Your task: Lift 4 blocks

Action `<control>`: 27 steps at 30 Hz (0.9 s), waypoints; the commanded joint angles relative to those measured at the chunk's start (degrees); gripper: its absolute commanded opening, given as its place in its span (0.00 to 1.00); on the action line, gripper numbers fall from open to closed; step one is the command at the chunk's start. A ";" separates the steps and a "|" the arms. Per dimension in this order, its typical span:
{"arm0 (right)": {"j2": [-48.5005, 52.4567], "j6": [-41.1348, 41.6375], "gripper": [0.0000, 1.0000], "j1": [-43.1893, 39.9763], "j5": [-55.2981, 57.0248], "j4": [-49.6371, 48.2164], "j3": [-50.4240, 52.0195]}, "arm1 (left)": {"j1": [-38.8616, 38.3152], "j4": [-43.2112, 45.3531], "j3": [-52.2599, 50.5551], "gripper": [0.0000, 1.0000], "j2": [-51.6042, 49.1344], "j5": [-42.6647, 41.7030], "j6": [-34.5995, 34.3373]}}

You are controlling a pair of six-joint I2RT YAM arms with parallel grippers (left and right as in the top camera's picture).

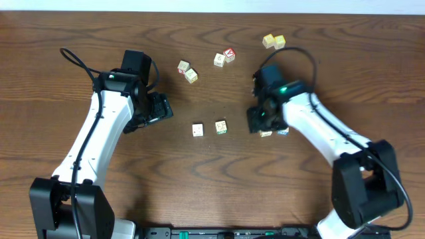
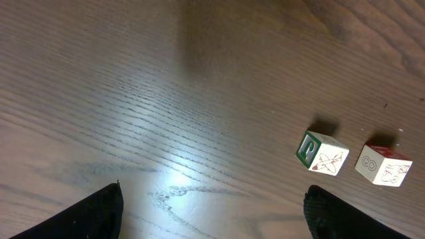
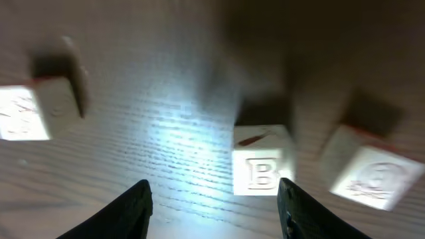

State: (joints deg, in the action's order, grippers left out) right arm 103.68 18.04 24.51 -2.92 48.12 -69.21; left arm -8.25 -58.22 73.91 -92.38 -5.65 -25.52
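Wooden table (image 3: 166, 133) holds block (image 3: 262, 169) just ahead of right gripper (image 3: 212, 206).

Centre blocks (image 1: 221, 127) side by side; right blocks (image 1: 266, 133) side by side, off to their right.

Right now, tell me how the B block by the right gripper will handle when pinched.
The B block looks like solid wood, so probably stiff. Flat square faces suggest sliding, not rolling, if pushed. It is small, likely light.
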 commanded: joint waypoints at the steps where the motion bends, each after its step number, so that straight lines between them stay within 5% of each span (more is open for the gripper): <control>1: 3.10 2.97 0.57 0.31 3.87 -1.97 1.88 | 0.13 -0.37 -0.57 0.87 -0.22 0.09 -0.31; 13: 4.96 4.57 0.56 -0.04 6.34 -3.91 0.74 | 0.13 0.07 -0.57 0.87 -0.22 -0.44 -0.24; 17: 4.92 4.66 0.56 -0.09 4.44 0.07 -4.46 | 0.13 1.62 -0.57 0.79 -0.22 -7.06 4.44; 20: 4.66 4.66 0.56 -0.09 3.45 4.04 -8.98 | 0.13 2.23 -0.57 0.56 -0.24 -7.21 4.46; 25: 4.63 4.66 0.55 -0.85 3.48 11.47 -15.17 | 0.13 2.45 -0.57 0.42 -1.16 -7.23 4.44; 27: 4.63 5.22 0.41 -2.34 3.52 13.31 -15.69 | 0.13 3.06 -0.61 0.29 -2.58 -7.21 4.44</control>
State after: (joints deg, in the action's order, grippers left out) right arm 108.53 21.98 24.32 0.80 59.66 -83.42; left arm -8.29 -55.61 73.87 -92.64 -12.14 -21.78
